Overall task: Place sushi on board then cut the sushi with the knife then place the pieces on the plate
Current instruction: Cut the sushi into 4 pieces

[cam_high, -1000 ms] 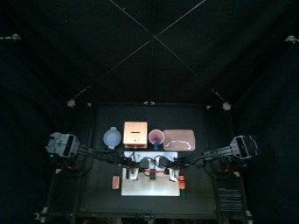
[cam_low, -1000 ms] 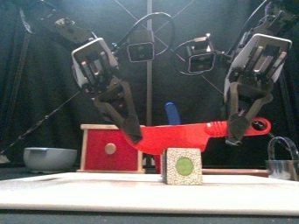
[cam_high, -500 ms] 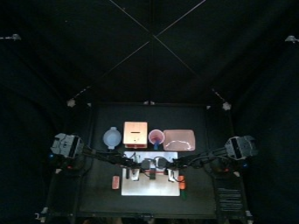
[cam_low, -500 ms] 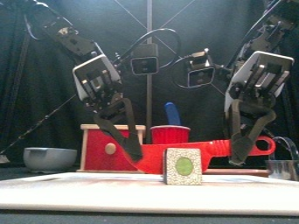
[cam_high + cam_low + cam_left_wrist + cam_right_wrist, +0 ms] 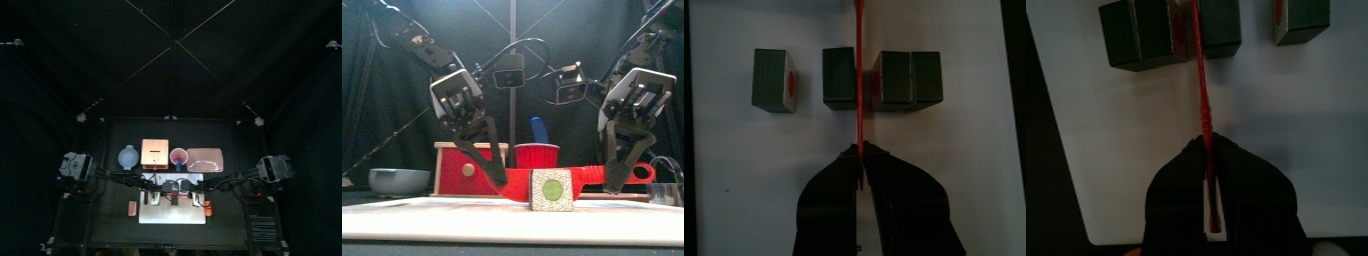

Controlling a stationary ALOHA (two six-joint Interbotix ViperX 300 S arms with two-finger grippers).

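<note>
1. Red toy knife [image 5: 576, 174] is held level over the white cutting board [image 5: 422, 220], with one arm at each end.
2. The left gripper [image 5: 858, 152] is clamped hard on the thin blade. The right gripper [image 5: 1205, 148] is clenched on the handle end.
3. The sushi roll [image 5: 838, 78] is laid out on the board as a row of dark green blocks: one alone, one in the middle, then a joined pair.
4. The blade is lined up across that row, along the middle block's edge next to the pair. Whether it touches the blocks cannot be told.
5. In the top view, with the board as the dial's centre, the blue-grey bowl [image 5: 127, 157] is at 11 o'clock. The wooden box [image 5: 154, 155] is just short of 12, the red cup [image 5: 178, 157] at 12 and the pink tray [image 5: 205, 158] at 1.
6. A blue knife [image 5: 539, 128] is seen standing in the cup.
</note>
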